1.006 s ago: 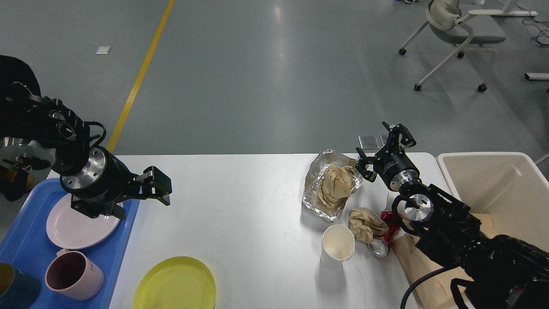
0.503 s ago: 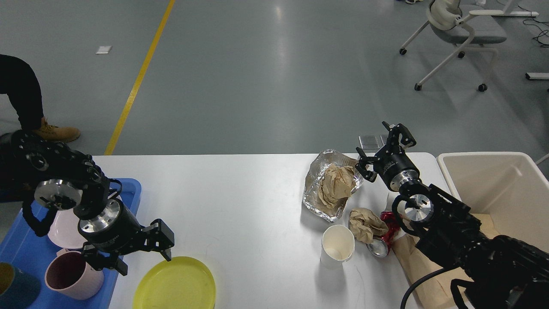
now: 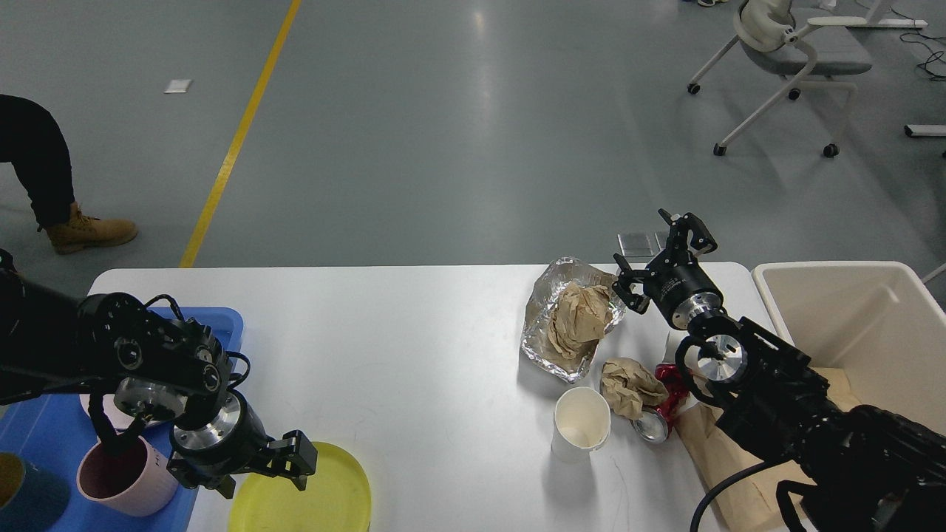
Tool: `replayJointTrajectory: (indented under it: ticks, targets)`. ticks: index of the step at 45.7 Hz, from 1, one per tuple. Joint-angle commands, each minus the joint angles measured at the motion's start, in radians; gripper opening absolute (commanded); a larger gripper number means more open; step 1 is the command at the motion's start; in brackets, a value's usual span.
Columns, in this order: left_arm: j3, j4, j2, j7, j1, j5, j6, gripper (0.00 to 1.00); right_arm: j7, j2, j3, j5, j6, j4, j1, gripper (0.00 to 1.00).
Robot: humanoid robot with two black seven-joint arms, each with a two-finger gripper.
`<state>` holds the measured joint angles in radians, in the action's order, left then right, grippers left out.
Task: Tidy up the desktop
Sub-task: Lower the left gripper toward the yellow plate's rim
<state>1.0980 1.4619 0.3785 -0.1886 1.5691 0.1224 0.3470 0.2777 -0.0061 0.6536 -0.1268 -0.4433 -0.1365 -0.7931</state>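
The white desktop holds a yellow plate at the front left. On the right are a foil sheet with crumpled brown paper, a white paper cup, a second brown paper wad and a crushed red can. My left gripper is open and empty, low over the yellow plate's left rim. My right gripper is open and empty, raised at the table's far edge just right of the foil.
A blue tray at the left holds a pink mug, a mostly hidden pink plate and a dark cup. A cream bin stands at the right, with a brown paper bag beside it. A person's leg and a chair are behind the table.
My left arm has swung from above the blue tray toward me and to the right, and its open gripper has come down over the yellow plate. The right arm has not moved.
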Motion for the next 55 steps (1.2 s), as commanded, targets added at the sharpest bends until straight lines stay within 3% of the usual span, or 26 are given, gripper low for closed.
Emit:
replayJointTrajectory:
  ticks: [1,23,29,55]
  targets:
    - [0.0,-0.001,0.003,-0.002,-0.027,0.051,-0.006,0.94,0.0,0.0,0.0,-0.001,0.0,0.0,0.0,1.0]
    - [0.01,-0.017,0.008,-0.009,-0.054,0.148,-0.002,0.93,0.0,0.0,0.0,0.0,0.0,0.0,0.0,1.0]
    - [0.013,-0.052,0.007,-0.035,-0.093,0.148,-0.003,0.93,0.0,0.0,0.0,-0.001,0.0,0.0,0.0,1.0]
    - [-0.003,-0.123,0.003,-0.064,-0.146,0.146,-0.009,0.93,0.0,0.0,0.0,-0.001,0.0,0.0,0.0,1.0]
